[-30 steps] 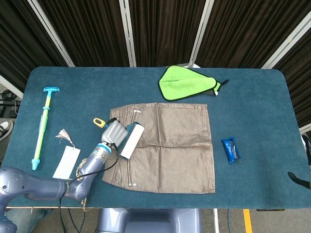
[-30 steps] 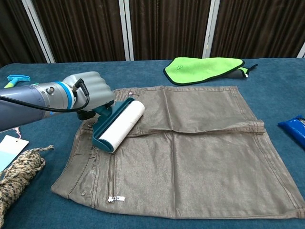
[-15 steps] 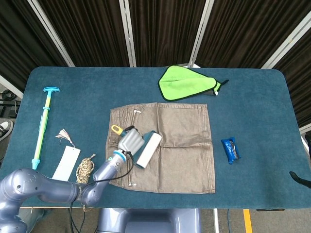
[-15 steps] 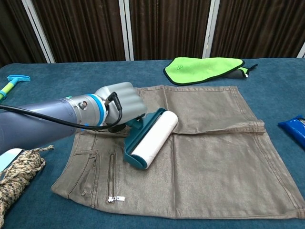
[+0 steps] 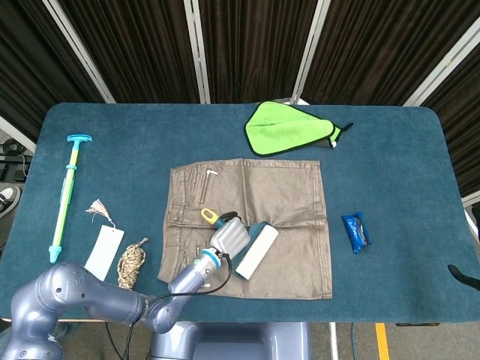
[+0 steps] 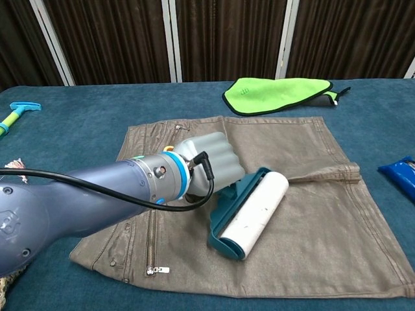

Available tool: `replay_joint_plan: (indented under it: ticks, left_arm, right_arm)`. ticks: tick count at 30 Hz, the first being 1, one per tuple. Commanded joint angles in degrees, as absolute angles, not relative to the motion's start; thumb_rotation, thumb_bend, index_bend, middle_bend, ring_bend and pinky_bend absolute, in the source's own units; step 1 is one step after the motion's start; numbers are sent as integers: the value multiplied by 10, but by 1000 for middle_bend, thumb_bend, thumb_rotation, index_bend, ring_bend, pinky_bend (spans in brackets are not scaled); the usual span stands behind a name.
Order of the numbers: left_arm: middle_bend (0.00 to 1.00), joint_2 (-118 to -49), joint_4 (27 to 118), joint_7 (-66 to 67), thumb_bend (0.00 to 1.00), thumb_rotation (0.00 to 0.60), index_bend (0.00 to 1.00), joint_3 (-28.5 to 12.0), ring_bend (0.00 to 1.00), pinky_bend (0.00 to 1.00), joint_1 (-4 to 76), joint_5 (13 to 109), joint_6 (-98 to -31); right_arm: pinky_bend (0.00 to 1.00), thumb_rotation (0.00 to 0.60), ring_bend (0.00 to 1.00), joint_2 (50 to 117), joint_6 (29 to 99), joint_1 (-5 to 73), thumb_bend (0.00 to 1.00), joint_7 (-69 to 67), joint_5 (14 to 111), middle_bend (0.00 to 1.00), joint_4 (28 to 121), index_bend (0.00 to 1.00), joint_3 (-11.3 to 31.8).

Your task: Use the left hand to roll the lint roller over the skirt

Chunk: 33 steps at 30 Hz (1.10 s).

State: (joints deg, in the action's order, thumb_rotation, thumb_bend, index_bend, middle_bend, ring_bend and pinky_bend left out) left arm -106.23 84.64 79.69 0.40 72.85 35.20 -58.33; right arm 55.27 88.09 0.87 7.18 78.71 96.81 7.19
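Observation:
A brown-grey skirt (image 5: 289, 187) (image 6: 305, 155) lies flat in the middle of the blue table. My left hand (image 5: 229, 238) (image 6: 211, 162) grips the handle of a teal lint roller, whose white roll (image 5: 256, 253) (image 6: 256, 210) rests on the skirt's lower middle. The yellow end of the roller's handle (image 5: 207, 215) sticks out behind the hand. At the right edge of the head view a dark tip of my right hand (image 5: 463, 275) shows; its fingers cannot be made out.
A green cloth (image 5: 289, 127) (image 6: 279, 92) lies behind the skirt. A blue packet (image 5: 356, 231) (image 6: 401, 173) sits to its right. On the left lie a teal-and-green pump stick (image 5: 66, 195), a white tag (image 5: 103, 249) and a coil of rope (image 5: 132, 262).
My left hand has rolled the lint roller rightward and toward the front, from the skirt's left waistband edge to its lower middle.

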Motion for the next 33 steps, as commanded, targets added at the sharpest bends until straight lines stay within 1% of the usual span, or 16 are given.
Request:
replay_joint_plan:
  ticks: [1,8,17,28,33]
  left_arm:
    - [545,-1070,844,805,928,600,728,1,424,498,733,346,-588]
    - [545,-1060,850,810,927,600,728,6,424,498,729,330,-601]
    - [545,-1002,872,802,938,600,723,19,424,498,711,312,-622]
    - [545,-924,878,756,937,600,723,61,424,499,663,311,-626]
    - [544,-907,864,733,936,600,723,75,424,498,643,313,-614]
  right_arm:
    - [0,600,0,553,881,9,0,72,788,0,967,0,71]
    - [0,600,0,555,880,9,0,78,790,0,968,0,70]
    - [0,600,0,558,881,10,0,85,791,0,972,0,69]
    - [0,600,0,553,889,6,0,75,794,0,975,0,71]
    - [0,600,0,551,892,5,0,74,798,0,978,0,71]
